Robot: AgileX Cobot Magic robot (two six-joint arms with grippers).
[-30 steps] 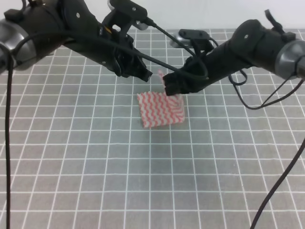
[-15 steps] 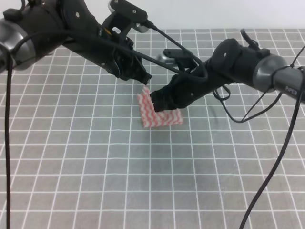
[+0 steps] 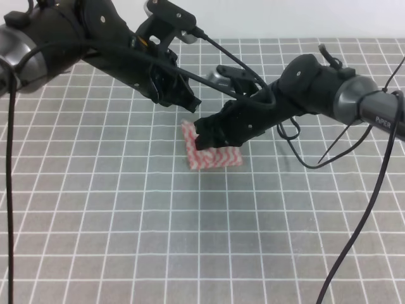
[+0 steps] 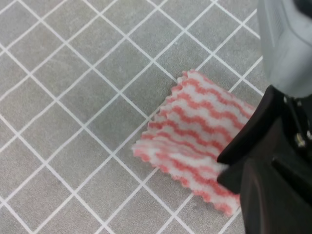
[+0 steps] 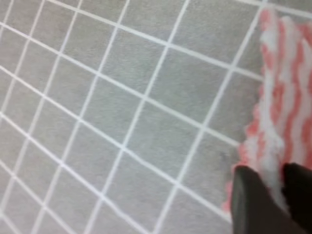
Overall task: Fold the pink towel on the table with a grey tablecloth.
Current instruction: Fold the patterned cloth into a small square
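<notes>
The pink towel [image 3: 218,155] lies doubled over on the table with a grey tablecloth [image 3: 126,209], near its middle. My right gripper [image 3: 201,136] reaches in from the right and is down on the towel's left part. In the right wrist view its two dark fingertips [image 5: 251,195] are shut on the towel's edge [image 5: 280,122]. My left gripper [image 3: 190,101] hangs just behind and left of the towel, apart from it, and its jaws are too dark to read. The left wrist view looks down on the towel [image 4: 195,126], with the right gripper's black finger [image 4: 253,146] touching its near side.
Grey gridded cloth [image 4: 73,97] stretches around the towel on all sides. Black cables [image 3: 373,202] hang from the right arm over the right side of the table. A cable [image 3: 9,190] also drops along the far left edge.
My right gripper has swung down and to the left, carrying the towel's edge over onto itself. The left arm has stayed where it was.
</notes>
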